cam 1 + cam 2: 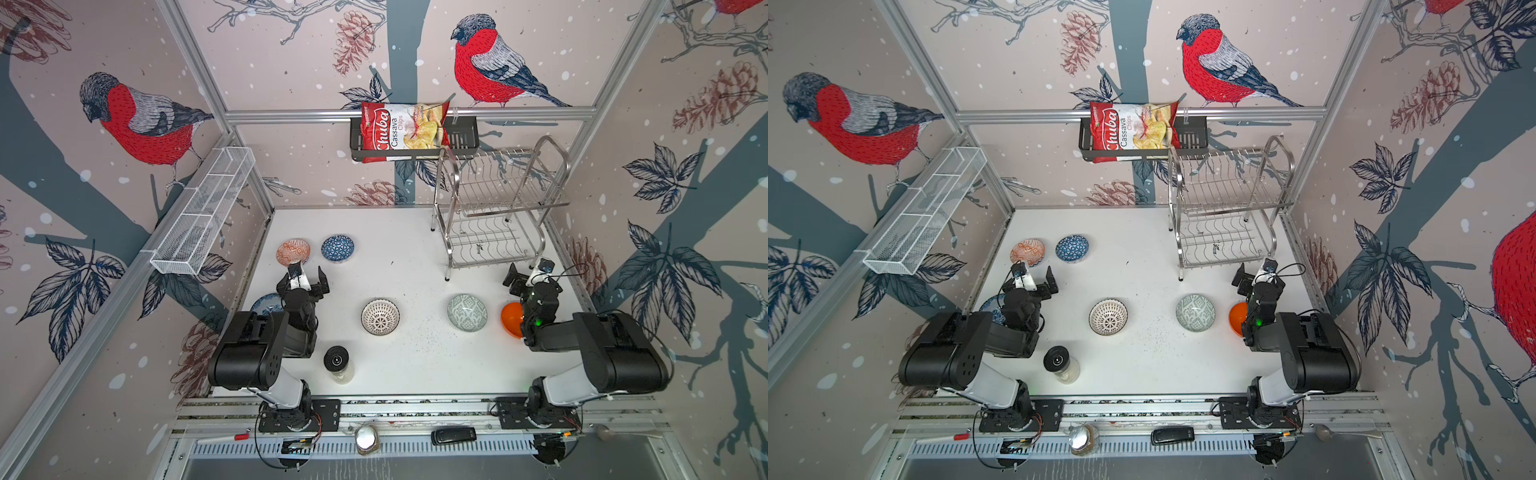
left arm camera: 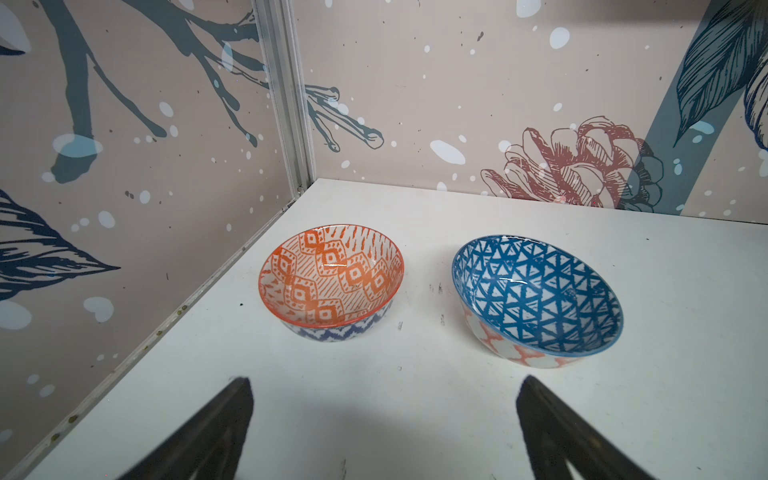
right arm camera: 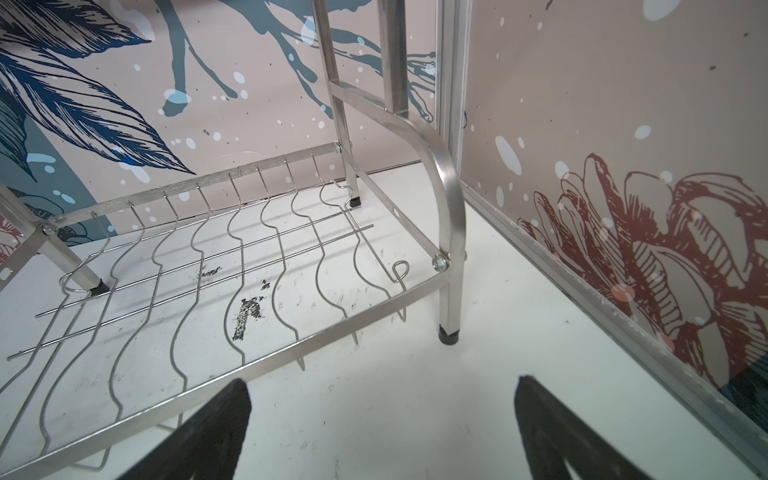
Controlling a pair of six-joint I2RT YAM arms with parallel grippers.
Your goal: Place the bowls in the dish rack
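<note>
While six bowls (image 1: 380,316) sit scattered, one rack (image 1: 498,183).

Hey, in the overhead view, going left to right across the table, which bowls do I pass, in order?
In a top view: blue-white floral bowl, half hidden under the left arm → red-orange patterned bowl → blue triangle bowl → white black-dotted bowl → grey-green bowl → plain orange bowl.

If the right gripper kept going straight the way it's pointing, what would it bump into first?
Most likely the dish rack: the right gripper, open, aims at the front edge of its lower shelf, near the corner leg. Depth is unclear.
</note>
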